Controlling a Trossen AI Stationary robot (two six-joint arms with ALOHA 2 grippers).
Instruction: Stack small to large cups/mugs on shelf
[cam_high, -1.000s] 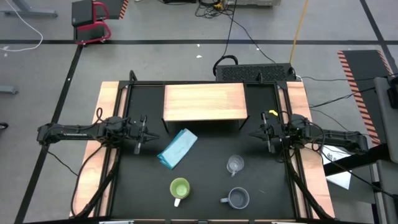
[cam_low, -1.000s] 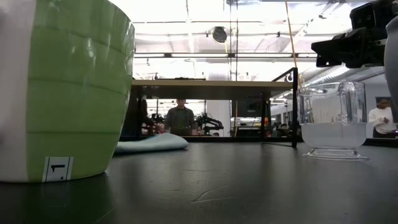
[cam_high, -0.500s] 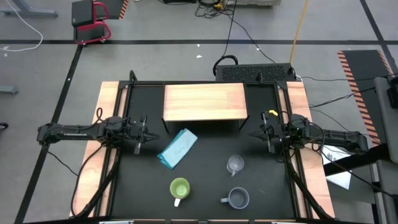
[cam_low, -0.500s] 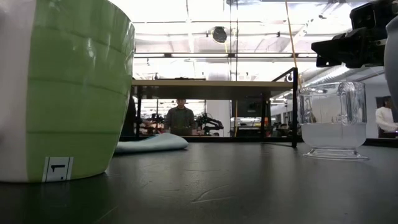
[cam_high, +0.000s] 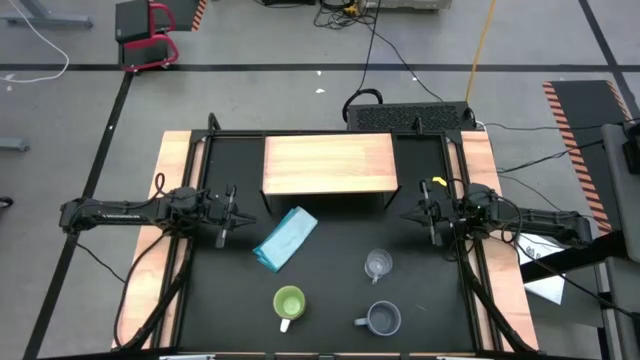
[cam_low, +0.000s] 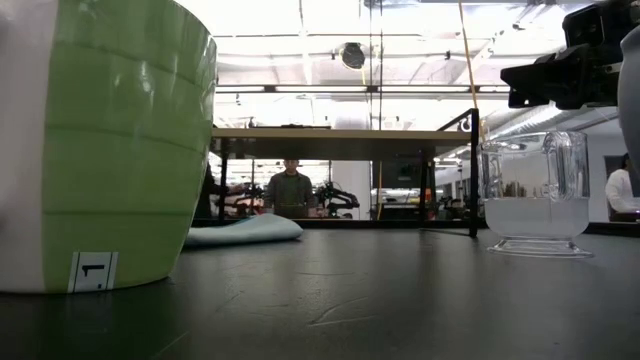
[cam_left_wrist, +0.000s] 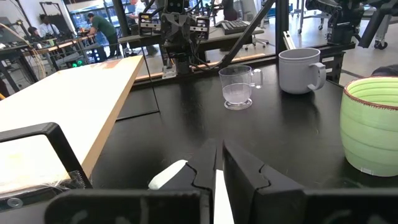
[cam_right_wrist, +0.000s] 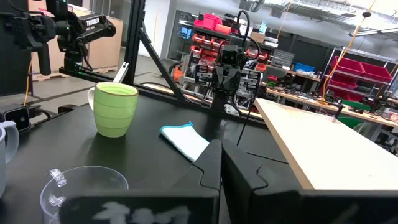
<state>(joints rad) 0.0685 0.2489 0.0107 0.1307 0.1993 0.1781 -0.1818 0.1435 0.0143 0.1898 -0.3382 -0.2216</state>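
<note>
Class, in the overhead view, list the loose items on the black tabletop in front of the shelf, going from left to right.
Light blue folded cloth → lime-green mug → clear glass cup → grey-blue mug.

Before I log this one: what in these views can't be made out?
- Grey mug, low view: cut off by the right edge, only a sliver shows.
- Green mug, low view: rim and handle cut off by the top and left edges.
- Space under the shelf, high view: hidden by its board.
- Glass cup, right wrist view: base hidden behind the right gripper.
- Cloth, left wrist view: mostly hidden by the left gripper.
</note>
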